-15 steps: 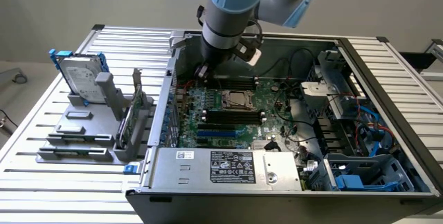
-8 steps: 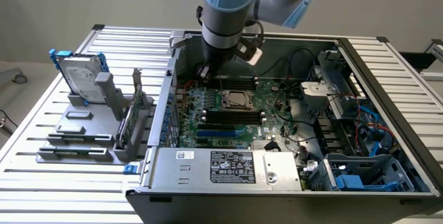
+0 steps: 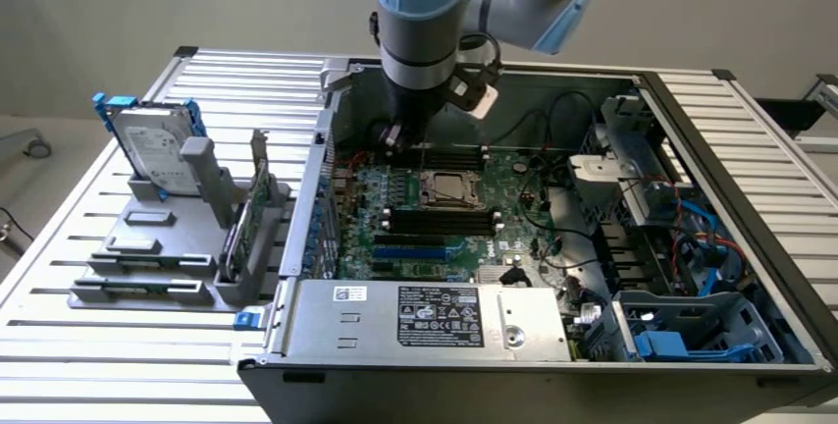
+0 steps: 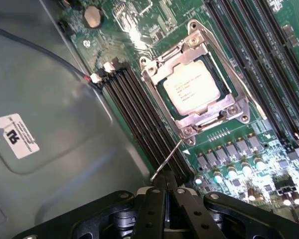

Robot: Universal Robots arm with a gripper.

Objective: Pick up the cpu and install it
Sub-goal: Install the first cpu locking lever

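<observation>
The cpu (image 4: 194,87), a small square chip with a silvery-grey top and printed text, lies flat inside the metal-framed socket (image 4: 155,66) of the green motherboard (image 4: 269,164). In the exterior view the same socket (image 3: 445,188) sits mid-board, inside the open computer case. My gripper (image 4: 163,193) hangs above the black memory slots (image 4: 139,119) beside the socket, apart from the chip. Its black fingers are pressed together, shut, with nothing between them. A thin metal socket lever (image 4: 170,157) slants up toward the fingertips. The arm (image 3: 422,41) reaches down into the back of the case.
A silver hard drive in a blue bracket (image 3: 151,144) stands on a grey fixture (image 3: 157,247) at the exterior view's left. The power supply (image 3: 433,318) lines the case's near wall. Cables and a drive cage (image 3: 654,198) crowd the exterior view's right. A case wall with a white label (image 4: 16,135) rises beside the memory slots.
</observation>
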